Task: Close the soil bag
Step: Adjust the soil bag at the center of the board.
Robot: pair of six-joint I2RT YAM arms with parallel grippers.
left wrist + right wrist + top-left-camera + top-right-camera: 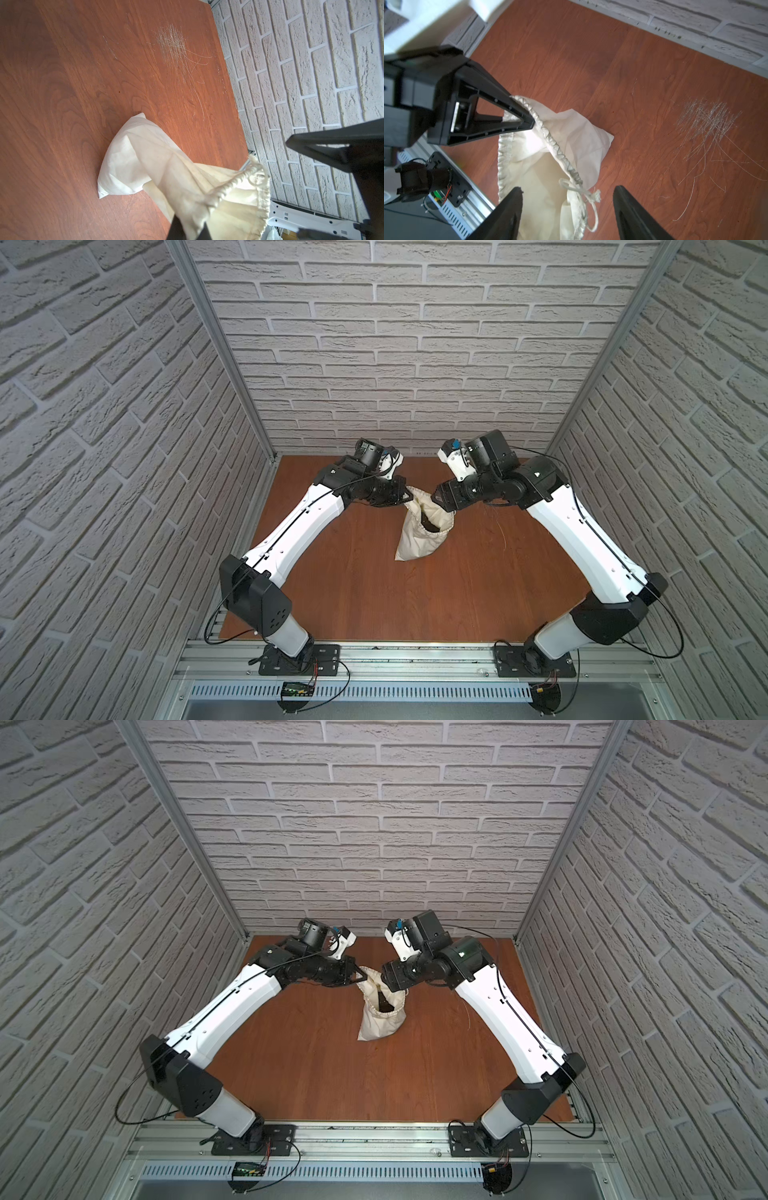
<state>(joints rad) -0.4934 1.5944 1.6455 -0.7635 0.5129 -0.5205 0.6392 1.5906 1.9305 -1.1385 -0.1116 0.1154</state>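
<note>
The soil bag [419, 543] [380, 1025] is a cream cloth sack standing on the brown table, its mouth wide and dark soil [430, 522] showing inside. My left gripper [405, 493] [358, 974] [191, 230] is shut on the gathered hem at the bag's left side and holds that edge up; the right wrist view shows the pinch [527, 118]. My right gripper [436, 497] [384, 979] [568, 191] is open at the opposite side of the mouth. Its two fingers straddle the hem and the knotted cord [583, 192] without touching them.
A patch of pale scratches [708, 120] [172, 43] marks the table right of the bag. Brick-pattern walls close in the back and both sides. The aluminium rail [415, 659] carrying both arm bases runs along the front edge.
</note>
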